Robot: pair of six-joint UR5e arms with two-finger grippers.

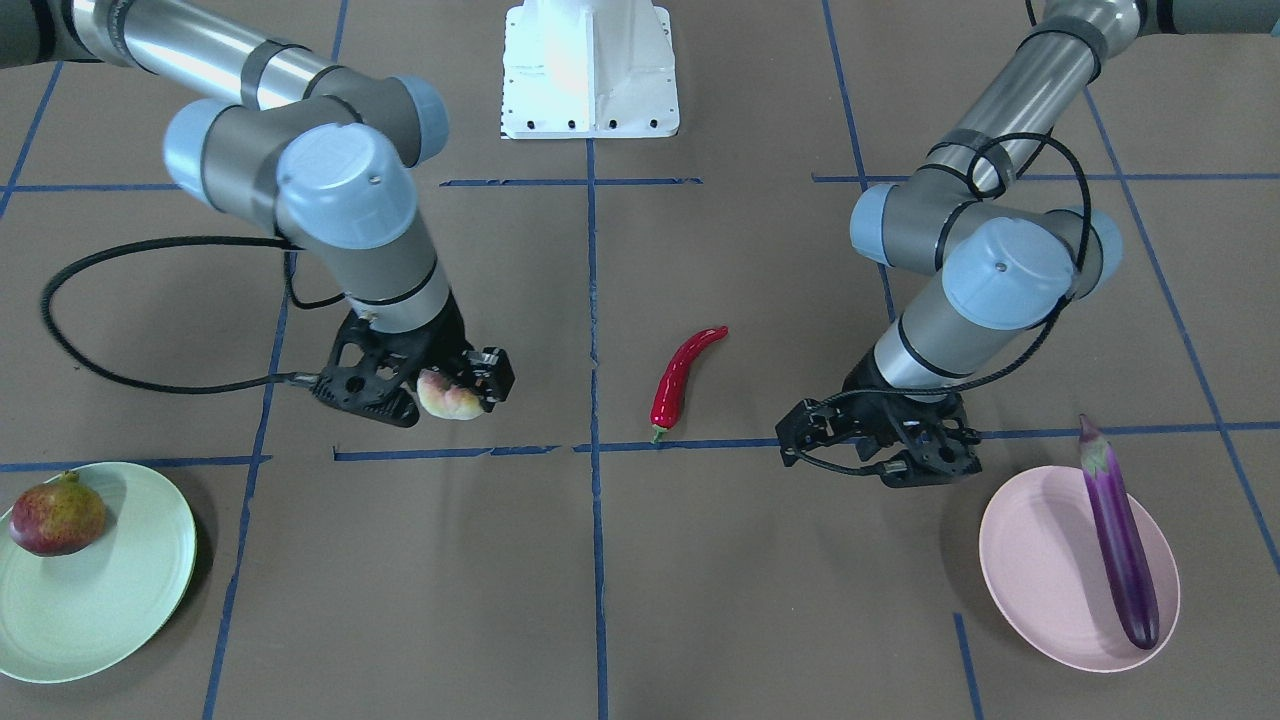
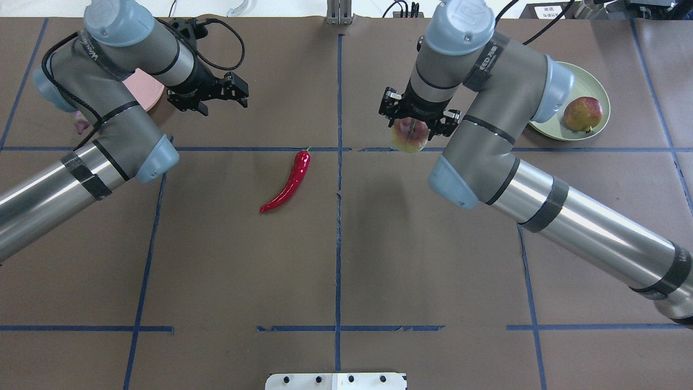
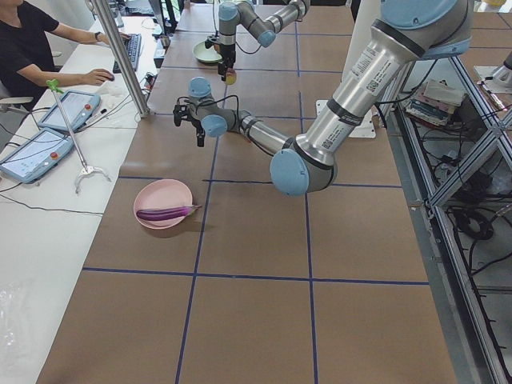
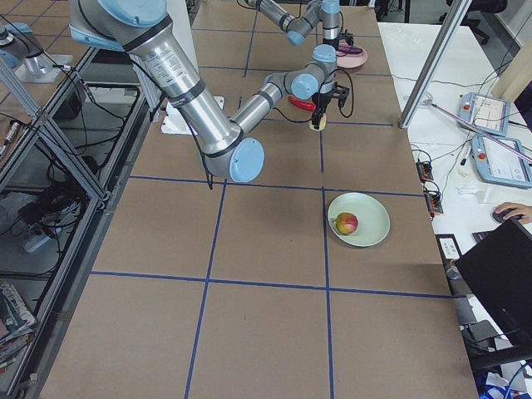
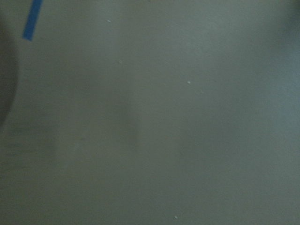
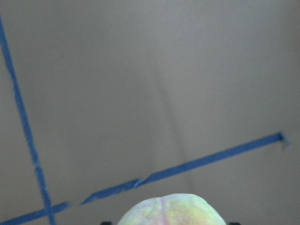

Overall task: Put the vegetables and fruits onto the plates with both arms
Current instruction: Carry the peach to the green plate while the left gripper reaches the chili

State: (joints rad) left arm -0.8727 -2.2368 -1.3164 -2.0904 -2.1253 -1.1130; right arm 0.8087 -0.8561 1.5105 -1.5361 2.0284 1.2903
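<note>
Pomegranate [image 1: 57, 515] on green plate [image 1: 110, 610] and eggplant [image 1: 1118, 535] on pink plate [image 1: 1040, 580] are complete; right gripper [image 1: 452, 388] pinches peach [image 2: 406, 138], chili pepper [image 1: 683, 375] lies unplated on table [image 1: 700, 600], and left gripper [image 1: 885, 445] carries nothing, fingers wide open.

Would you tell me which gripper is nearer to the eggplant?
Left. The left gripper hangs beside the pink plate where the eggplant lies; the right gripper, shut on the peach, is far across the table, past the chili.
</note>
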